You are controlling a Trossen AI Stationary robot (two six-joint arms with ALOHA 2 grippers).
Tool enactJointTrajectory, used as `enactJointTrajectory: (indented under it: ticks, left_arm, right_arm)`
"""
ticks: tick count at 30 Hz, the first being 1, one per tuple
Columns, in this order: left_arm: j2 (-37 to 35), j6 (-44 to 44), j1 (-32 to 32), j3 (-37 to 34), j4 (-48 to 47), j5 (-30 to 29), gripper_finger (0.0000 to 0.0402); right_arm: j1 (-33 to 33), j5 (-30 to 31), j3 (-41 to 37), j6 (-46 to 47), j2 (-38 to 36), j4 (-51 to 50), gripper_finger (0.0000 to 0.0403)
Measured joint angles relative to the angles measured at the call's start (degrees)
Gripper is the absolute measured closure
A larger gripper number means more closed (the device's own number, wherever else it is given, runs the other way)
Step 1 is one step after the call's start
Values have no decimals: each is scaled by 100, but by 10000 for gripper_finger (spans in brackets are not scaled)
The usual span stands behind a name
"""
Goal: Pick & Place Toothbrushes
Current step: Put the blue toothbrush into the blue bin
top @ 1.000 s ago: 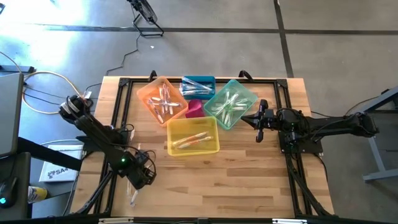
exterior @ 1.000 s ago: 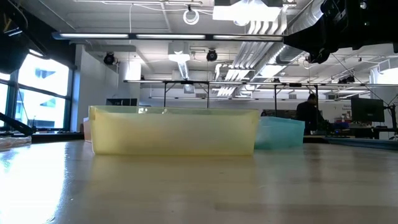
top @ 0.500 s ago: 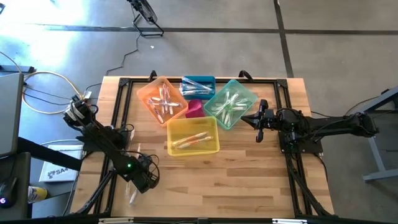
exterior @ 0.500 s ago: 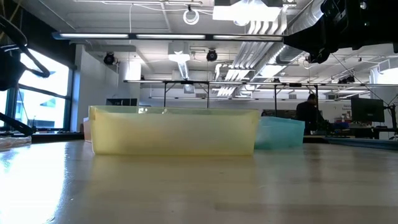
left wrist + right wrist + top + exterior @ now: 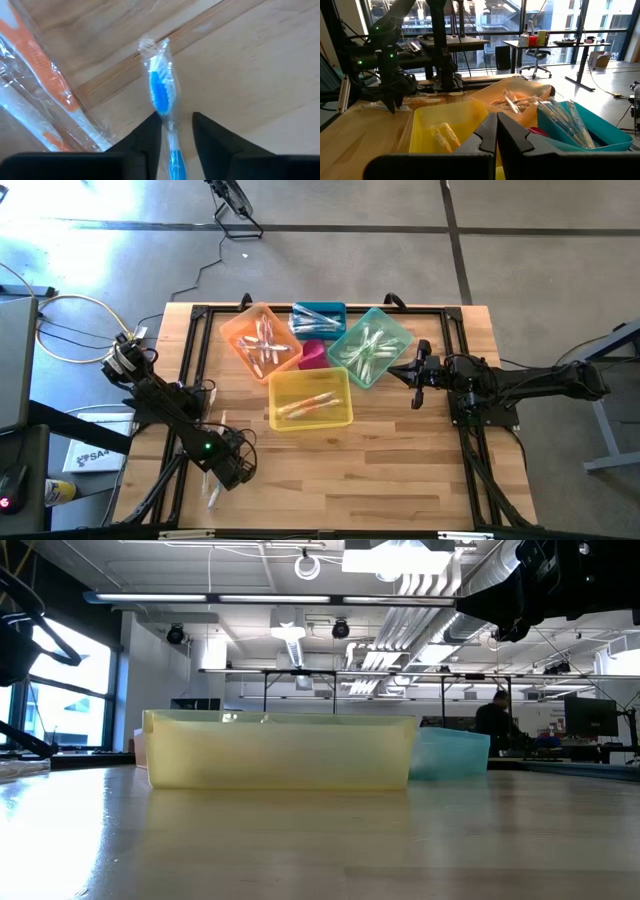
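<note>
Overhead: left gripper (image 5: 222, 476) low at the table's (image 5: 400, 480) near-left corner, right gripper (image 5: 417, 376) clenched empty beside the teal bin (image 5: 398, 330). Left wrist: fingers (image 5: 150, 131) straddle a wrapped blue toothbrush (image 5: 162, 95) lying on wood, grasp uncertain.

Wooden table (image 5: 400, 470) with bins (image 5: 311, 398), toothbrushes (image 5: 162, 92)

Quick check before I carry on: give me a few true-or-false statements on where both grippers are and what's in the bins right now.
1. The left gripper straddles a blue toothbrush lying on the table. True.
2. The right gripper is wide open. False: its fingers are shut, and it waits beside the teal bin.
3. The yellow bin is empty. False: it holds orange toothbrushes.
4. Orange-accented toothbrushes lie beside the blue one. True.
</note>
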Motion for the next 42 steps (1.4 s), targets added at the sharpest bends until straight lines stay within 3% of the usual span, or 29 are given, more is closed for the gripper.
enactJointTrajectory:
  ticks: [11, 21, 33, 42]
  left_arm:
    - [-147, 122, 4, -15, 71, -17, 391]
    - [-785, 497, 149, -31, 70, -632, 398]
    - [-1382, 2843, 1485, -16, 875, -664, 400]
    - [-1867, 4471, 2570, 260, 1050, -301, 401]
  right_arm:
    - [0, 0, 0, 0, -2, -7, 399]
    - [2, 2, 0, 0, -2, -10, 399]
    - [0, 2, 0, 0, 0, -19, 399]
    - [0, 2, 0, 0, -2, -22, 399]
